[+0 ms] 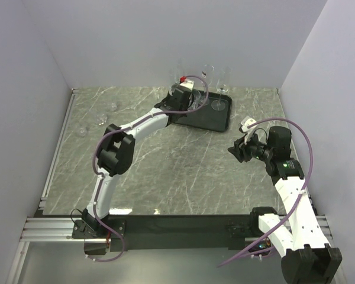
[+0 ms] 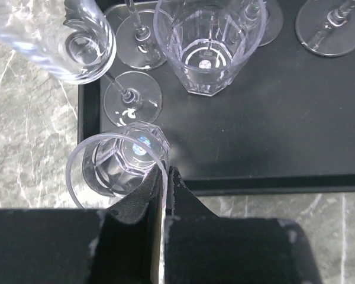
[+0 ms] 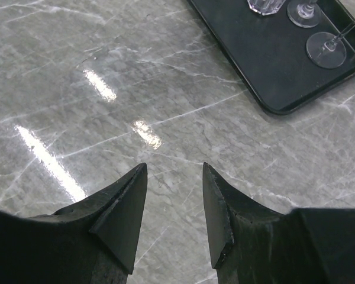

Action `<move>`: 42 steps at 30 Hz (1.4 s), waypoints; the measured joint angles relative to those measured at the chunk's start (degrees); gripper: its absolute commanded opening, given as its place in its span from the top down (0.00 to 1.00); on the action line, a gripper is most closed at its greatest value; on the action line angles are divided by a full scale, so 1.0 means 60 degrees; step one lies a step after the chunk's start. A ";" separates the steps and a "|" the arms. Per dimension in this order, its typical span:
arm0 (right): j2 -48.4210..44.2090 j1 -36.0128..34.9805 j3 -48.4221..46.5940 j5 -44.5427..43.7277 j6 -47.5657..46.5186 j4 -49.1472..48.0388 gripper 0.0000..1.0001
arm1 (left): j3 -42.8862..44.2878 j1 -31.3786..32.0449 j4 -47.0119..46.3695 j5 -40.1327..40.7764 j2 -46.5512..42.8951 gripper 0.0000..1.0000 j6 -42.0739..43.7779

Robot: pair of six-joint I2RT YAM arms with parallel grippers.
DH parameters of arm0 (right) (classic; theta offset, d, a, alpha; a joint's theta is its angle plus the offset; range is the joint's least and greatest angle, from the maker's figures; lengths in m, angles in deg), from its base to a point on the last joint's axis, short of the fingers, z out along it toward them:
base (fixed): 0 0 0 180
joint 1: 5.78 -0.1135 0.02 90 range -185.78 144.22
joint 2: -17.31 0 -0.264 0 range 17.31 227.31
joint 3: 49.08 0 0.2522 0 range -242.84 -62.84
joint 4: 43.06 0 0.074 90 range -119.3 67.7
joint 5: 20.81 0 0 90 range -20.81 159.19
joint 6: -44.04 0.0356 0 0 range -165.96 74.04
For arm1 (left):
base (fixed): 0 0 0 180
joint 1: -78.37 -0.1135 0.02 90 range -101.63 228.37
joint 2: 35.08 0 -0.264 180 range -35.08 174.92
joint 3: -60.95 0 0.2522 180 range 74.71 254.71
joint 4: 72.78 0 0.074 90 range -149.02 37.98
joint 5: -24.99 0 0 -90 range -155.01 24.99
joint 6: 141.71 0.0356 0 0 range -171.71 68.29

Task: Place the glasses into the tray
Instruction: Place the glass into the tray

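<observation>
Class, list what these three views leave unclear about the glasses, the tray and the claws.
1. Top view: the left claw is hidden under its own wrist.
2. Left wrist view: looking down at a slant, it cannot be told whether the gripped tumbler touches the tray.
3. Left wrist view: the stemmed glasses' bowls run off the top edge.
4. Top view: the loose glasses are too small to count.

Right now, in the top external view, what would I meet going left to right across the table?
first small glass → second small glass → third small glass → black tray → right pincer
</observation>
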 measured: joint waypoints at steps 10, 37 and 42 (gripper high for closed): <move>0.0004 0.0000 0.0018 0.0004 -0.0066 0.0000 0.50 | 0.0255 0.0015 -0.0015 0.0426 0.0652 0.97 0.0426; 0.0004 0.0270 0.0018 0.0055 -0.0098 0.0004 0.50 | 0.0492 0.0015 0.0036 0.1056 0.1166 0.61 0.0954; 0.0004 0.0288 0.0018 0.0058 -0.0098 0.0004 0.50 | 0.0382 0.0015 -0.0109 0.1064 0.1104 0.53 0.0962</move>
